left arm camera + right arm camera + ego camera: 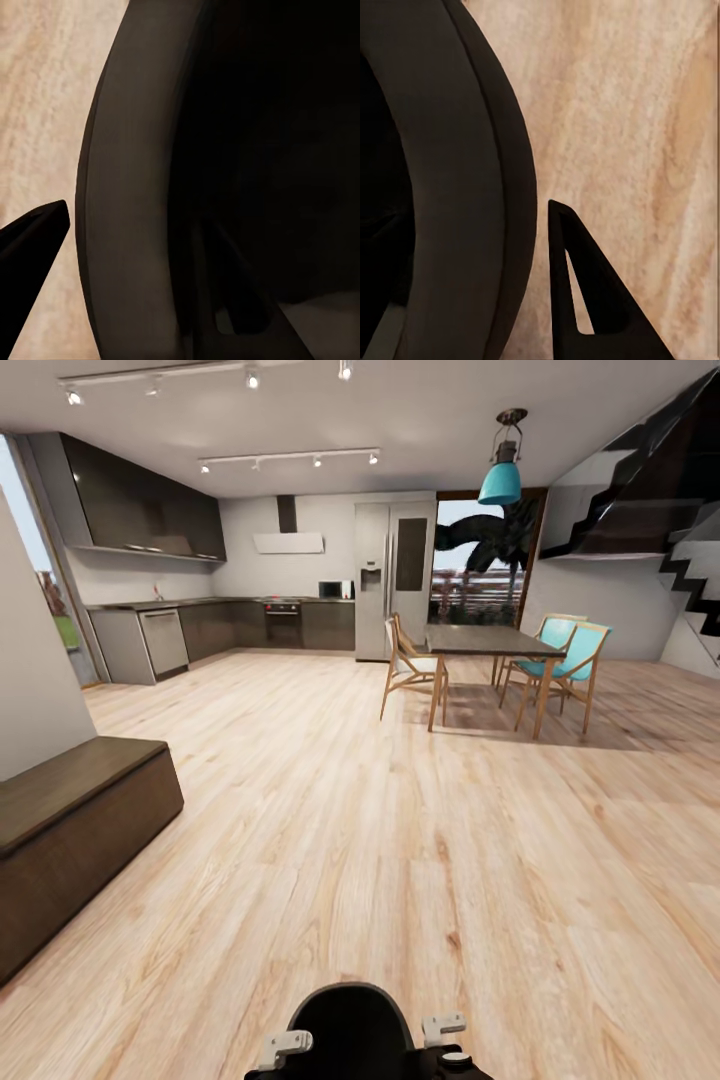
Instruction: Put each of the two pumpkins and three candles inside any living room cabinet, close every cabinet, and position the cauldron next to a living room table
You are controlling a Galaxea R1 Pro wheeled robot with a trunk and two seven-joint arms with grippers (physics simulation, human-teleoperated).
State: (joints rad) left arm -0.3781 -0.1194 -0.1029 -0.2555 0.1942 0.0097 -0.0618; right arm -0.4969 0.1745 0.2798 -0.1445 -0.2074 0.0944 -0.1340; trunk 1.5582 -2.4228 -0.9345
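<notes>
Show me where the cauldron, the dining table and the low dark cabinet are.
cauldron point(350, 1025), head view, upper rounded rim.
dining table point(490, 641), head view, dark tabletop.
cabinet point(70, 785), head view, top surface.

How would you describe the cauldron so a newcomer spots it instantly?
Start at the wooden floor and drop to the head view's bottom edge. There, between two pale brackets, sits the cauldron: a black, rounded, matte pot. Nothing else on the pale floorboards is this dark.

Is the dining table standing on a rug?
No, the dining table and its chairs stand directly on the bare wooden floor.
</notes>
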